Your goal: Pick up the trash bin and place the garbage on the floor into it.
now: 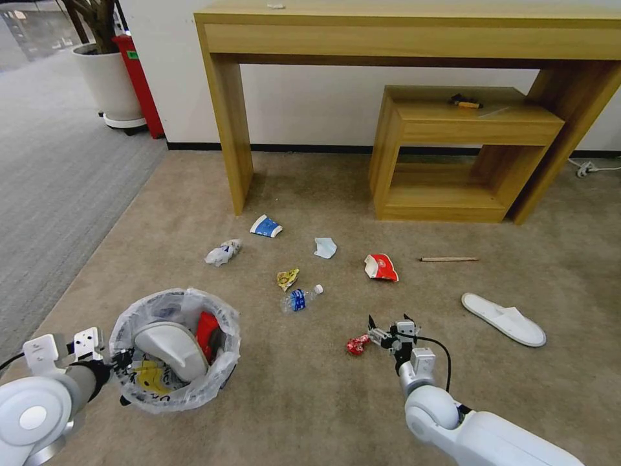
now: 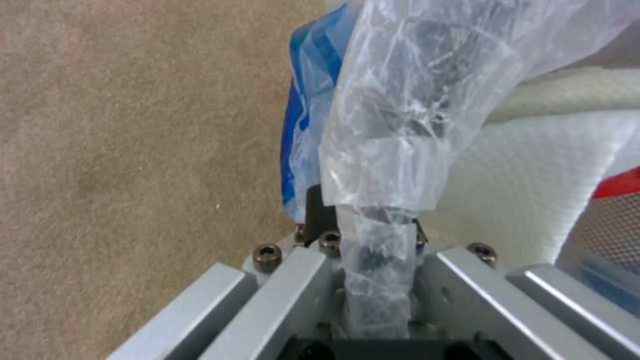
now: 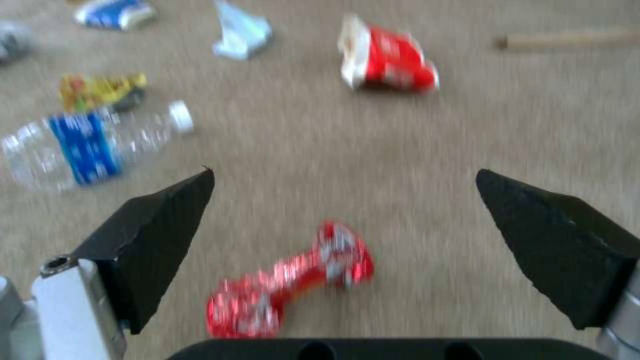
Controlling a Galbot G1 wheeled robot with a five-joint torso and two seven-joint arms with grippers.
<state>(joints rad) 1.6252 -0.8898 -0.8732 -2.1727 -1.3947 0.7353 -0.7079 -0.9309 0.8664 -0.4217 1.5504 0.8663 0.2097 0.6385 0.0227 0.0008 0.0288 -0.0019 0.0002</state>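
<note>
The trash bin (image 1: 223,369), with a crinkled bag liner, sits at the lower left with a white slipper (image 1: 169,349) inside. My left gripper (image 1: 119,361) is shut on its bagged rim (image 2: 373,165). Open and low over the floor (image 1: 310,401), my right gripper (image 1: 390,323) has a small red wrapper (image 3: 293,280) just short of its fingertips (image 3: 167,220). Scattered garbage lies beyond: a bottle (image 1: 299,299), yellow wrapper (image 1: 288,278), red pack (image 1: 381,266), mask (image 1: 325,247), cup (image 1: 266,226), crumpled paper (image 1: 223,252), stick (image 1: 448,259) and another slipper (image 1: 503,318).
A tall wooden console table (image 1: 226,129) and a lower wooden shelf (image 1: 453,194) stand against the back wall. A white planter (image 1: 110,84) and red box (image 1: 139,77) are at the far left, beside grey striped carpet (image 1: 52,168). A white cable (image 1: 588,168) lies far right.
</note>
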